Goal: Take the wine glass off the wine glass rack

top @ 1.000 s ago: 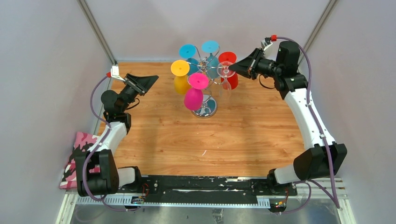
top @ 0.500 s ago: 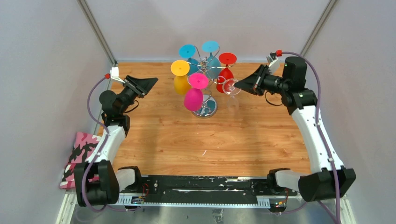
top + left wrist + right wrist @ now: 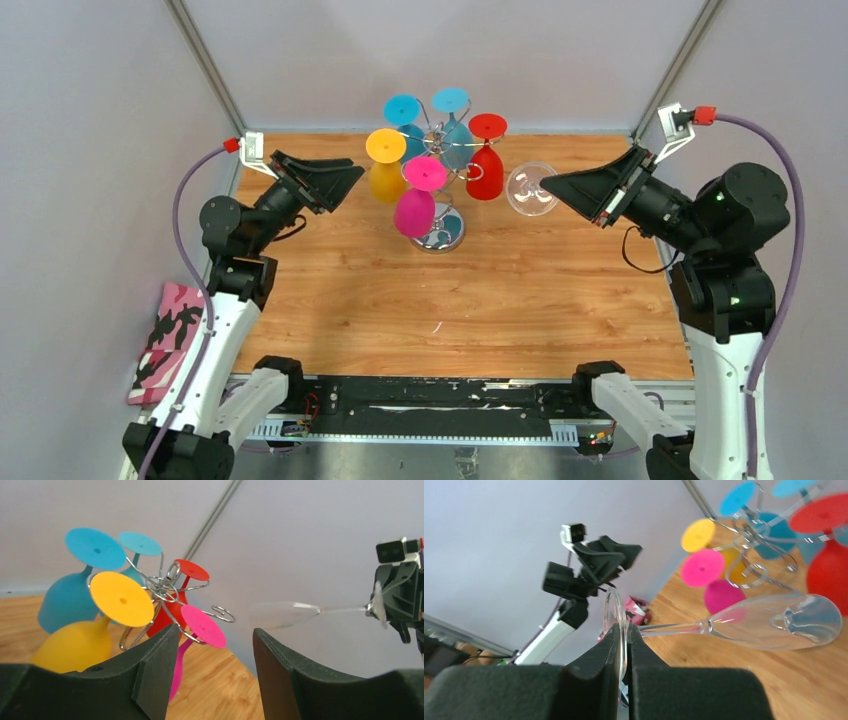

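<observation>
- A pink patterned cloth (image 3: 168, 322) lies off the table's left edge; the left arm covers part of it, and what it is cannot be made out.
- The left gripper (image 3: 348, 178) hangs in the air left of the rack, its jaws parted and holding nothing.
- The wine glass rack (image 3: 441, 137) stands at the back middle of the wooden table (image 3: 420, 310). Five coloured glasses hang upside down from its arms: one yellow glass (image 3: 385, 165), two blue glasses (image 3: 404, 110), one pink glass (image 3: 414, 210) and one red glass (image 3: 486, 165). The pink one hides most of the stem and part of the mirrored base.
- One clear wine glass (image 3: 528, 190) is off the rack, in the air just right of the red glass and lying sideways. It is faint from above; the wrist view shows its bowl towards the rack.
- The right gripper (image 3: 550, 184) is clenched on the clear glass's round foot.
</observation>
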Tool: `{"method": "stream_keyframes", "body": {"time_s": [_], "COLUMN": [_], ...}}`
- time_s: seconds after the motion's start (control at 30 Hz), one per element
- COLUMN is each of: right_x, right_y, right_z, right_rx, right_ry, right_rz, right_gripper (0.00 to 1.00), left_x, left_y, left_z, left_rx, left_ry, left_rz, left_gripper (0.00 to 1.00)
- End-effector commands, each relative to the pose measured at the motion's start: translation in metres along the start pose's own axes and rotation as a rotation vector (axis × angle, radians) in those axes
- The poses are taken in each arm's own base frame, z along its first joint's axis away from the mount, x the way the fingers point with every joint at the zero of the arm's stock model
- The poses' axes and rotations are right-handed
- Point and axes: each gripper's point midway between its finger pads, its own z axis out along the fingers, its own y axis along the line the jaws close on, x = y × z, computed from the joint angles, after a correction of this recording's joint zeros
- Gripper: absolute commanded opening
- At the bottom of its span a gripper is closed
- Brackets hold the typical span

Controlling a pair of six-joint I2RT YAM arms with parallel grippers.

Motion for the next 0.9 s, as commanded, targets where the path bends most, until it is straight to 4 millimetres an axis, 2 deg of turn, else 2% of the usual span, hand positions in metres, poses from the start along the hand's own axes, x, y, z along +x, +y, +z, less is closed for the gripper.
{"method": "stream_keyframes", "body": {"time_s": [0.0, 0.07, 0.13, 0.2, 0.3, 0.4, 0.43, 0.5, 0.63, 0.73, 0.87], "right_x": [-0.033, -0.049, -0.059, -0.067, -0.073, -0.074, -0.073, -0.072, -0.076, -0.069, -0.061], "right_y": [0.053, 0.078, 0.09, 0.097, 0.102, 0.099, 0.096, 0.094, 0.097, 0.1, 0.1], "right_z": [0.004, 0.005, 0.007, 0.009, 0.015, 0.024, 0.028, 0.033, 0.038, 0.051, 0.064], "right_rx": [-0.267, -0.42, -0.522, -0.581, -0.65, -0.678, -0.682, -0.7, -0.779, -0.807, -0.824], "right_ry": [-0.073, -0.108, -0.121, -0.136, -0.147, -0.137, -0.131, -0.123, -0.124, -0.084, -0.058], "right_rz": [-0.04, -0.055, -0.034, -0.036, -0.032, -0.014, -0.006, 0.009, 0.038, 0.062, 0.08], "right_gripper": [0.0, 0.0, 0.0, 0.0, 0.0, 0.0, 0.0, 0.0, 0.0, 0.0, 0.0], "left_x": [-0.01, -0.017, -0.021, -0.024, -0.024, -0.021, -0.016, -0.012, -0.007, -0.009, -0.011], "left_y": [-0.026, -0.037, -0.049, -0.063, -0.076, -0.09, -0.085, -0.074, -0.053, -0.053, -0.06], "left_z": [-0.001, 0.0, 0.002, 0.003, 0.005, 0.001, 0.004, 0.017, 0.033, 0.041, 0.041], "left_rx": [0.062, 0.095, 0.146, 0.239, 0.394, 0.603, 0.653, 0.661, 0.63, 0.64, 0.658], "left_ry": [0.013, 0.011, 0.014, 0.0, -0.04, -0.058, -0.035, -0.005, -0.011, -0.012, -0.018], "left_rz": [0.071, 0.113, 0.143, 0.149, 0.103, 0.011, -0.064, -0.097, -0.098, -0.113, -0.106], "left_gripper": [0.63, 0.67, 0.7, 0.72, 0.8, 0.83, 0.83, 0.84, 0.86, 0.87, 0.87]}}
